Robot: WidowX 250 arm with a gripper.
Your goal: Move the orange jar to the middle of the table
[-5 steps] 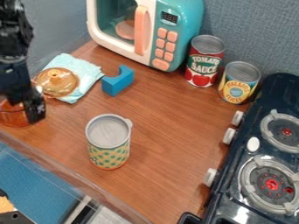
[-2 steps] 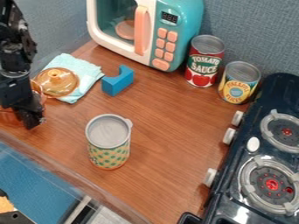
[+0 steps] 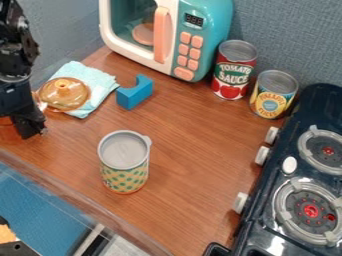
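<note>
While the orange jar (image 3: 8, 132) is parked by the gripper (image 3: 28, 129) around nine o'clock on the table (image 3: 190, 142), the whole trip to the middle seems left to be done (jaws clenched or released, can't be told tbh).

From here I see the black gripper (image 3: 25, 127) over the orange jar (image 3: 9, 131) at the frame's left edge.
</note>
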